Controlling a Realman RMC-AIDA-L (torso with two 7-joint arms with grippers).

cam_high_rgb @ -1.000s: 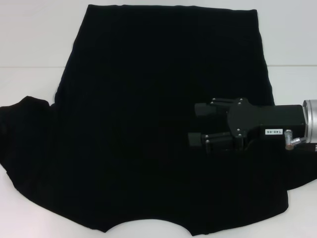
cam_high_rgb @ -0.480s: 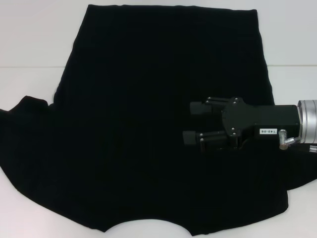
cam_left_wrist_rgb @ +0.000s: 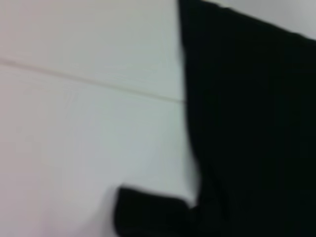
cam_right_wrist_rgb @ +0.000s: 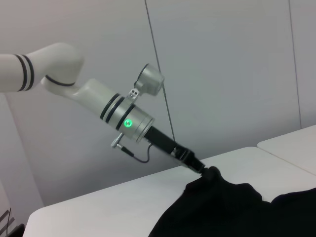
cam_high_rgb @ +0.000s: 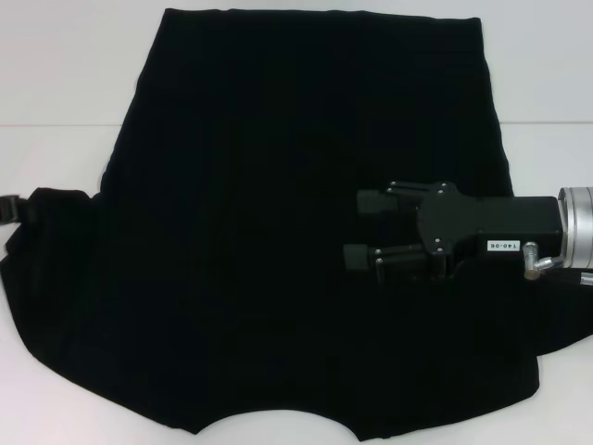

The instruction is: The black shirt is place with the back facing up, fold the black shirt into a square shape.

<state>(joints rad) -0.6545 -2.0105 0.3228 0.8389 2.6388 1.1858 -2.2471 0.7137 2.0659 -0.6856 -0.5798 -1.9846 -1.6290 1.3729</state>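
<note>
The black shirt (cam_high_rgb: 278, 232) lies spread over the white table (cam_high_rgb: 65, 83), its curved neckline at the near edge. My right gripper (cam_high_rgb: 361, 228) hovers over the shirt's right half, open, with nothing between its fingers. Only the tip of my left gripper (cam_high_rgb: 11, 209) shows at the far left edge, at the left sleeve (cam_high_rgb: 51, 232). In the right wrist view the left gripper (cam_right_wrist_rgb: 201, 169) is shut on a bunched peak of the shirt (cam_right_wrist_rgb: 222, 202), lifted off the table. The left wrist view shows the shirt's side edge (cam_left_wrist_rgb: 247, 123) against the table.
A seam line (cam_high_rgb: 56, 124) runs across the white table behind the shirt. Bare table shows to the left (cam_left_wrist_rgb: 74, 123) and beyond the shirt's far hem. A grey wall (cam_right_wrist_rgb: 222, 59) stands behind the left arm (cam_right_wrist_rgb: 64, 79).
The left sleeve's edge has shifted and bunched, and the left gripper's tip has come into view at the left edge. The right gripper moved slightly left, then held.
</note>
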